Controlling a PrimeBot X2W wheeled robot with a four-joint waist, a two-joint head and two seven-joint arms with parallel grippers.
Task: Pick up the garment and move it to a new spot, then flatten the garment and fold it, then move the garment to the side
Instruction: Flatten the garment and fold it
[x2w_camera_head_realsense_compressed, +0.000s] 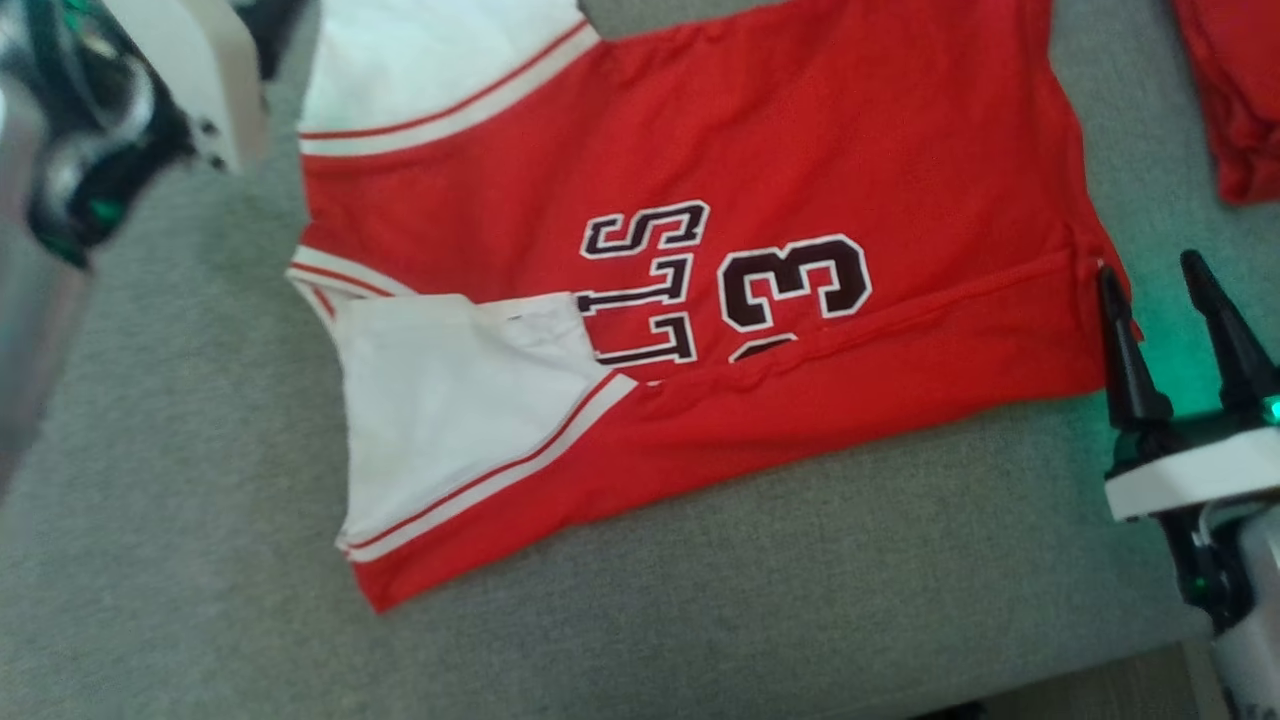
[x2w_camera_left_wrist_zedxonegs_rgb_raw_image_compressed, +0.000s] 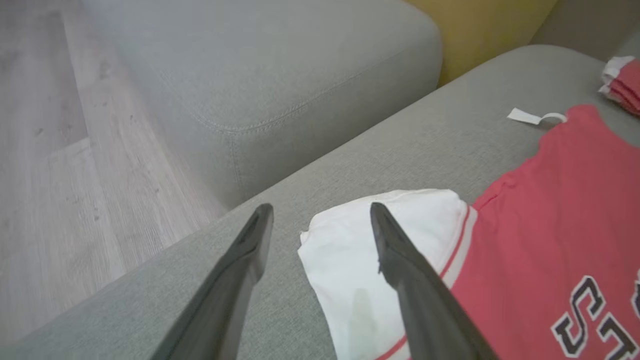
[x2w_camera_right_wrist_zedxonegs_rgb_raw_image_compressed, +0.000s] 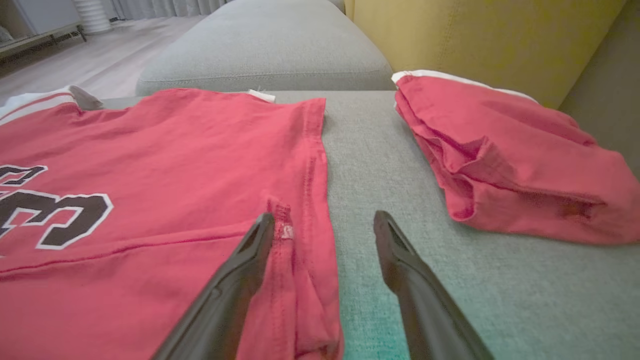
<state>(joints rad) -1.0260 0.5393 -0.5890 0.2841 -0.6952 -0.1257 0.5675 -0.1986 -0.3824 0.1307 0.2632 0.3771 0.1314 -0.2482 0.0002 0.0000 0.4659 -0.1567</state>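
The red jersey (x2w_camera_head_realsense_compressed: 800, 150) lies spread on the grey sofa cushion (x2w_camera_head_realsense_compressed: 150, 520), its lower edge folded over and its number facing up. My left fingers (x2w_camera_left_wrist_zedxonegs_rgb_raw_image_compressed: 400, 270) hang spread apart and empty above a white sleeve (x2w_camera_left_wrist_zedxonegs_rgb_raw_image_compressed: 345, 260). My right fingers (x2w_camera_head_realsense_compressed: 1128, 360), likewise released, straddle the jersey's hem corner, one over cloth, one over bare cushion. A second, folded red garment (x2w_camera_right_wrist_zedxonegs_rgb_raw_image_compressed: 500, 150) lies near.

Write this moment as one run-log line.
garment: red jersey spread on sofa, near side folded over | left gripper: open, by white sleeve | right gripper: open, at hem
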